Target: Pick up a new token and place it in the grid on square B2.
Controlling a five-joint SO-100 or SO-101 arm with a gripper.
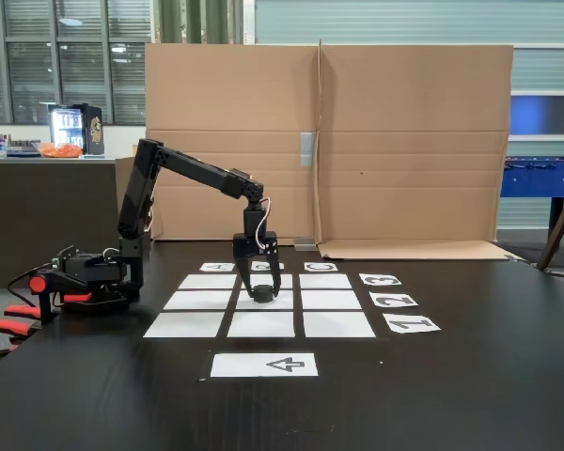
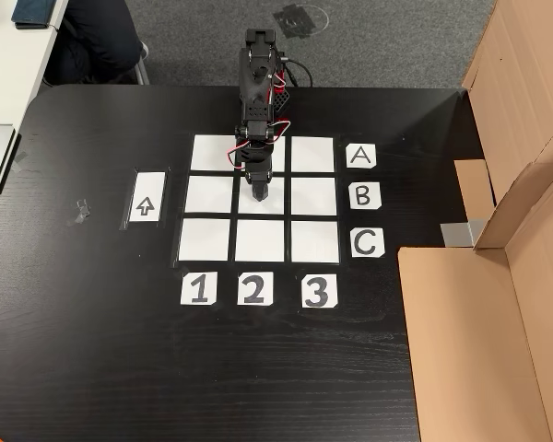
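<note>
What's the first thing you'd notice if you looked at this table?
A black robot arm reaches over nine white paper squares, the grid, on a dark table. Its hand hangs over the middle square, right at a small black token. Tall cardboard walls stand behind in a fixed view.

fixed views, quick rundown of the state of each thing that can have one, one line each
token: resting on the middle square, between the fingers
gripper: lowered over the token, fingers apart at its sides
square B2: occupied by the token
grid: the other eight squares bare
arrow sheet: flat on the table, nothing on it
</note>
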